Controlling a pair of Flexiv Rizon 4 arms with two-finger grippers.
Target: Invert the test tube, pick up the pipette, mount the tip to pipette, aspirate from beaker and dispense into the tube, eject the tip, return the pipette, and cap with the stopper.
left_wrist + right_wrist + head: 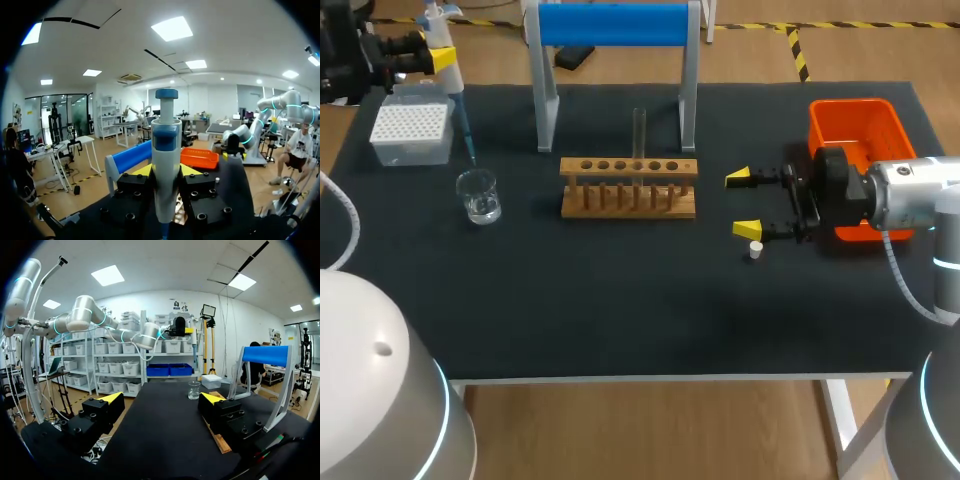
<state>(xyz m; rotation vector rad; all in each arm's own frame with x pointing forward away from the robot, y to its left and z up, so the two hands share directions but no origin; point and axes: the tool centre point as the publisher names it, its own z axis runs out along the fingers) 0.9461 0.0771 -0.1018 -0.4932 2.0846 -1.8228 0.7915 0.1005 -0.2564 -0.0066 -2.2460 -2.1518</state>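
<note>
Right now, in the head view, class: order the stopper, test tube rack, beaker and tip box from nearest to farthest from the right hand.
1. Stopper, by a fingertip of the right hand.
2. Test tube rack, mid-table.
3. Beaker, left side.
4. Tip box, far left corner.

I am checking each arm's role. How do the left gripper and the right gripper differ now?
The left gripper is shut on the pipette; the right gripper is open and empty. The left gripper is at the far left, by the tip box; the right gripper is beside the orange bin, near the white stopper. Both have yellow tips.
</note>
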